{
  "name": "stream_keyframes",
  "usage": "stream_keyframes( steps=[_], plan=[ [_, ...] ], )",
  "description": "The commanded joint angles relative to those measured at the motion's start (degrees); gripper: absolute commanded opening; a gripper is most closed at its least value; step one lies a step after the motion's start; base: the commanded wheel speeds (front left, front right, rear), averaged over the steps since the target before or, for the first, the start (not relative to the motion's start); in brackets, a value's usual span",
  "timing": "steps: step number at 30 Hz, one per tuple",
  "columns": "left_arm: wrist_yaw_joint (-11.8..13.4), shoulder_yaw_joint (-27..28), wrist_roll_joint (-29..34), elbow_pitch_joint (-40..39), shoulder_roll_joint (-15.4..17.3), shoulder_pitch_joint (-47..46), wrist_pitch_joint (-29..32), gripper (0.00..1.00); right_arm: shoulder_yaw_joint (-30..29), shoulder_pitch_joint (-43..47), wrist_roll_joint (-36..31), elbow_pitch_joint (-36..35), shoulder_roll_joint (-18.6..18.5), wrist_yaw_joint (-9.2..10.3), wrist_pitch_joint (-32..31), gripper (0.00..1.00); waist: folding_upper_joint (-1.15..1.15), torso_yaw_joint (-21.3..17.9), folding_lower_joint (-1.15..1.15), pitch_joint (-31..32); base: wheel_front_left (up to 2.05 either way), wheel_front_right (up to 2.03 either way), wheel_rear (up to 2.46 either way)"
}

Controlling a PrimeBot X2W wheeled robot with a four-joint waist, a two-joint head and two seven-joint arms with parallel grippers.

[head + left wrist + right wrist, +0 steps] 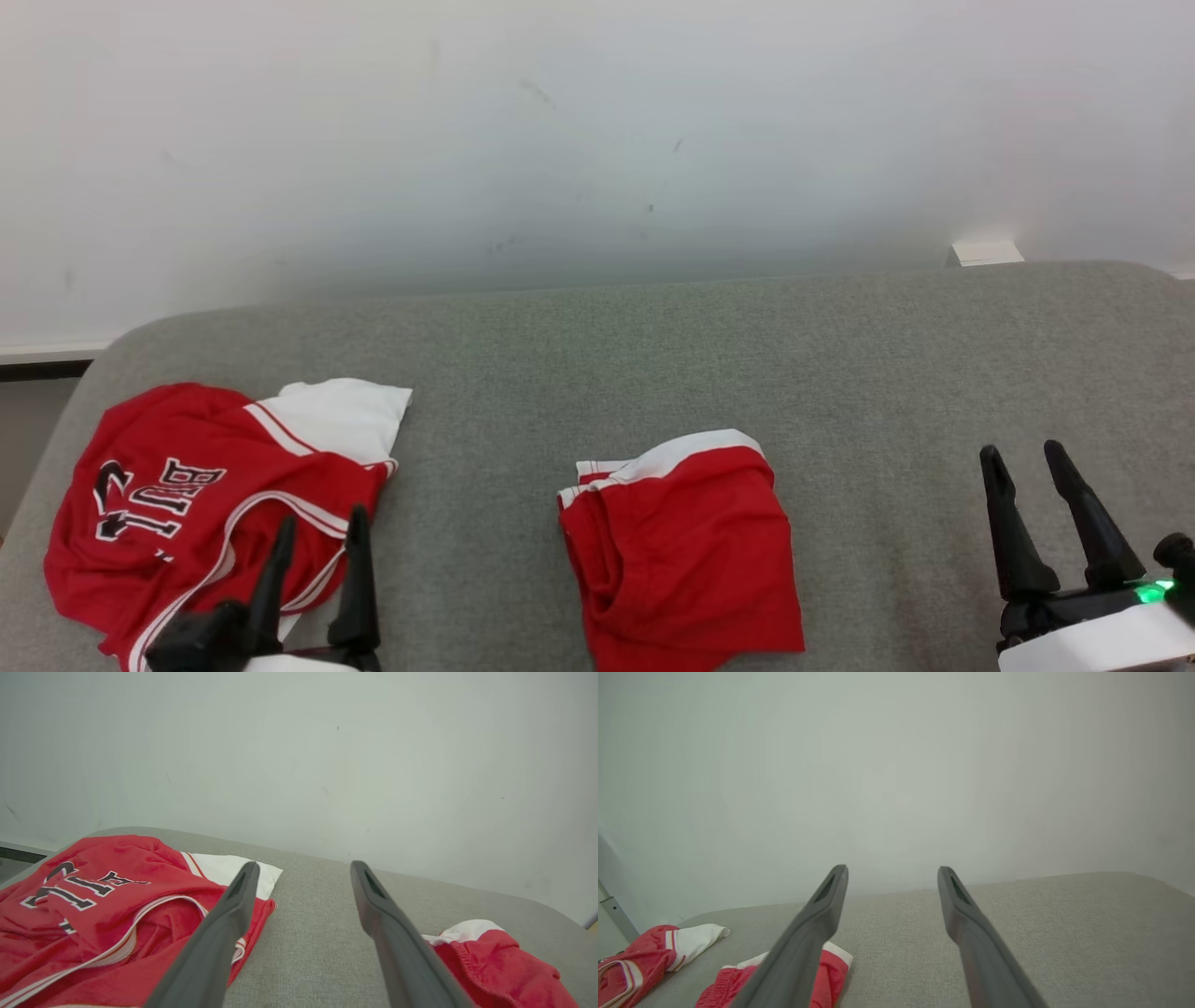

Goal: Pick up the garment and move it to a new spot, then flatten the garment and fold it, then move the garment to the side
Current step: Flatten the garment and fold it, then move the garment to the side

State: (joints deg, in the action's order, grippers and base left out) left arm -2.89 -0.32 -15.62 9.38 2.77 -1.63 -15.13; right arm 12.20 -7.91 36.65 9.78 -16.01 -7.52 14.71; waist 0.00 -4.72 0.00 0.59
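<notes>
left gripper [322,516] hovers released by the jersey [187,485], right gripper [1022,450] wide open too above the cushion [653,355]. i reckon they're spread ready because the crumpled shorts [691,551] aren't picked yet.

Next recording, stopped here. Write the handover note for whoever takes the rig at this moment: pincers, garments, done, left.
Pincers: left pincer open, empty, by the red jersey; right pincer open, empty, over bare grey cushion.
Garments: red jersey rumpled at the cushion's left; red shorts bunched in the middle, apart from it.
Done: nothing evident; neither piece lies flat or neatly folded.
Left: pick up, move, flatten, fold, set aside. Which piece is meant, I cannot tell.
</notes>
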Motion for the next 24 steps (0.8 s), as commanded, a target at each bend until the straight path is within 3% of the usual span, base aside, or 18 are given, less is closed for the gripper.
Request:
stream_keyframes(
  steps=[1,14,24],
  plan=[
    [0.1,0.2,0.5,0.3,0.2,1.0,0.0,1.0,-0.4,1.2,-1.9,1.0,0.8,0.07,0.4,1.0,0.0,-0.2,0.0,0.1,0.0,0.0,0.0],
    [-0.5,-0.7,1.0,1.0,0.2,0.7,0.0,1.0,0.1,2.2,-6.1,3.5,3.7,0.07,0.5,1.0,0.0,0.7,0.0,0.5,0.0,0.0,0.0],
    [-0.8,-0.8,0.7,1.1,0.2,0.5,0.0,1.0,1.5,0.2,-3.8,8.6,5.3,0.07,-0.5,1.0,0.0,2.4,0.0,0.6,0.0,0.0,0.0]
  ],
)
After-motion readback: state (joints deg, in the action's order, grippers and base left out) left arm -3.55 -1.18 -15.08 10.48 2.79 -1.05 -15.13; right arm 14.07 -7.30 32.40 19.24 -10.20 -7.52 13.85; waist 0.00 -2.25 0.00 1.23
